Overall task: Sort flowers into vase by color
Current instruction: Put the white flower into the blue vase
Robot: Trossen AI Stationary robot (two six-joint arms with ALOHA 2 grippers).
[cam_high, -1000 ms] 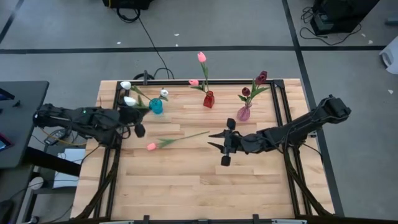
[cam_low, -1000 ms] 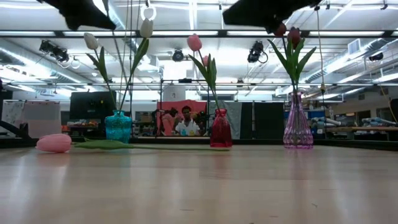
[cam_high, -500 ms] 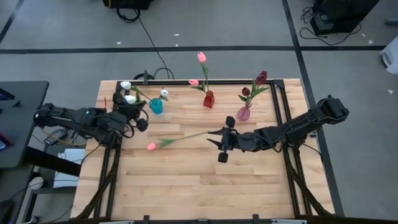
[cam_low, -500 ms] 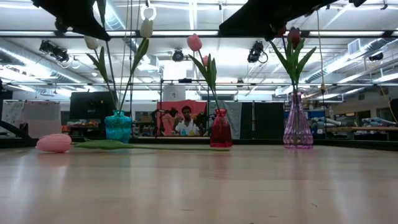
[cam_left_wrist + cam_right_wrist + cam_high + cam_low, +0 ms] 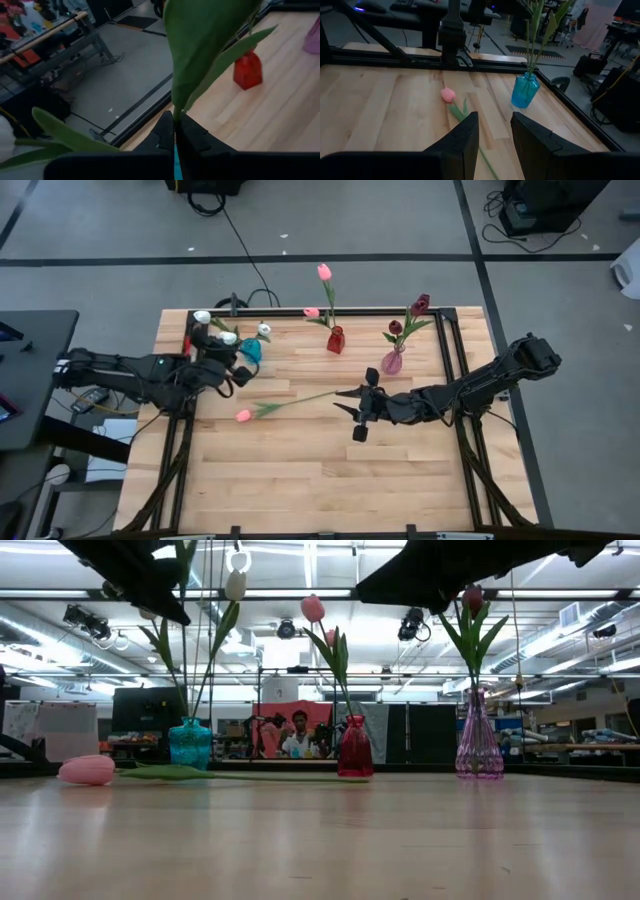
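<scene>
Left claw (image 5: 232,373) is pinched shut on a white tulip (image 5: 229,338) right over the teal vase (image 5: 251,351), so a bump tips it, while the half-open right claw (image 5: 358,412) could miss the pink tulip (image 5: 244,415) lying on the tabletop (image 5: 300,470).

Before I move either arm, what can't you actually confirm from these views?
- Left gripper near the blue vase: whether its flower stem has entered the vase neck. High view too small; left wrist view blocked by the leaf.
- Right gripper: how high its open fingers sit over the pink tulip's stem; low view cuts both arms off at the top.
- Count of white heads: too small in high view.
</scene>
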